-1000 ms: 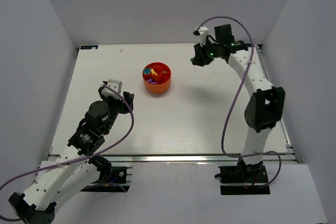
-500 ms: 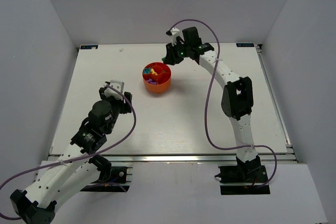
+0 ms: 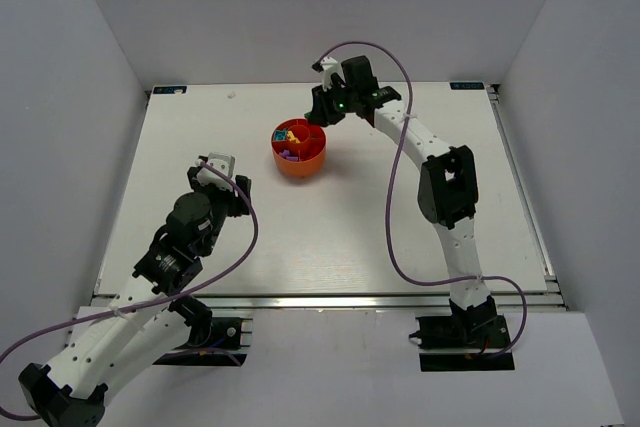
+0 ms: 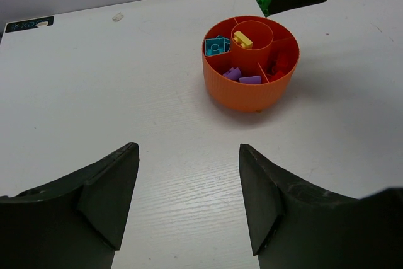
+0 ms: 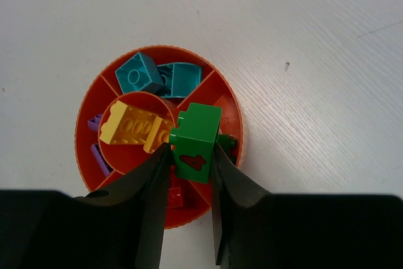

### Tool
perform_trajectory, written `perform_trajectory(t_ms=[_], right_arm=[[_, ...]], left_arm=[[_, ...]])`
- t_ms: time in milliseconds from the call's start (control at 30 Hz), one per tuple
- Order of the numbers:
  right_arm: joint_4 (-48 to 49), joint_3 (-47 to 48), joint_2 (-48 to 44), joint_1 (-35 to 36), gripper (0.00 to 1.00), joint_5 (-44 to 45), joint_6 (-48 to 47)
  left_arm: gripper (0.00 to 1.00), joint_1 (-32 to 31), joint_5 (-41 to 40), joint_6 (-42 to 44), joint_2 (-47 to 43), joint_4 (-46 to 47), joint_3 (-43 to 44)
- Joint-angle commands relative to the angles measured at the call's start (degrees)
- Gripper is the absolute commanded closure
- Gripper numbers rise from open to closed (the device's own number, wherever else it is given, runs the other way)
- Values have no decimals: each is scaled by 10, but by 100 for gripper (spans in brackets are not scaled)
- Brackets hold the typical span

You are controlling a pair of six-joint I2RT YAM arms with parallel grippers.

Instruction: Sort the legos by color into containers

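Swung in from the right since a second ago, my right gripper (image 5: 189,157) pinches a green lego (image 5: 198,127) over the bowl (image 5: 78,138) beneath it. My left gripper (image 4: 189,149) hangs spread, the bowl well ahead.

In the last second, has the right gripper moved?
Yes. The right gripper swung left in the top view, from well right of the bowl to its far right rim, shut on a green lego.

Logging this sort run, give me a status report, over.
Right gripper shut on green lego, above bowl. Left gripper open, empty, short of bowl. Nothing blocking the drop.
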Motion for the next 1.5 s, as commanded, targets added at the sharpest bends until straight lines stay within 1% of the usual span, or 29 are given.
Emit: perform_trajectory(t_ms=[0,167,367,400,433,467,567,700,800,833,867,900,933,967,1000,1033,1067,1100,1133,1167,1200,1233,1267,1333,1433,1467], right_arm=[[24,-12,5,6,81,9,7],[17,-18,7,6,76,9,1],[6,-22,8,9,64,10,-4],[3,-23,8,8,59,9,-6],[1,-23,8,9,56,9,-7],[-1,-23,8,9,51,10,-8],[-7,-19,6,10,43,19,-10],[-16,-16,-1,10,42,29,-14],[-22,-24,-26,8,42,44,-19],[-19,-34,-56,5,41,48,-24],[-16,-65,-73,3,38,69,-35],[-11,-89,-95,1,34,80,-39],[-5,-117,-146,0,31,90,-44],[9,-148,-172,-3,27,105,-52],[11,-208,-200,-4,26,106,-58],[9,-235,-251,-5,25,103,-60],[-8,-258,-274,-7,24,101,-64],[-18,-303,-297,-5,23,102,-72],[-23,-330,-348,-7,21,105,-76],[-25,-356,-374,-8,20,115,-78],[3,-386,-403,-6,20,117,-78],[20,-443,-453,-8,19,125,-79],[37,-464,-473,-6,13,142,-77],[41,-483,-512,-9,12,142,-70],[-7,-490,-549,-13,11,146,-52],[-13,-515,-562,-12,11,166,-47]], left_arm=[[26,2,8,2,-7,8,-1],[26,2,10,1,-8,9,-1],[26,2,10,2,-10,8,-1],[26,2,10,1,-9,8,-1],[26,2,10,0,-11,8,-1],[25,2,10,0,-12,8,-1],[26,2,10,0,-11,8,-1],[26,2,12,-2,-11,9,-2],[25,2,18,-3,-12,11,-4],[25,2,27,-5,-10,13,-5],[25,2,33,-5,-8,14,-5],[22,2,40,-6,-7,14,-5],[19,2,54,-8,-4,15,-6],[11,2,61,-9,-3,16,-6],[8,2,69,-10,-2,16,-7],[6,2,82,-12,1,16,-6],[4,2,88,-11,2,16,-5],[4,2,91,-11,3,16,-5],[3,2,95,-12,4,17,-3],[3,2,98,-11,5,17,-5],[3,2,101,-12,7,17,-5],[3,2,103,-12,7,16,-4],[3,2,106,-11,9,16,-5],[3,2,108,-10,10,18,-7],[2,2,120,-11,10,21,-10],[2,2,125,-11,12,22,-11]])
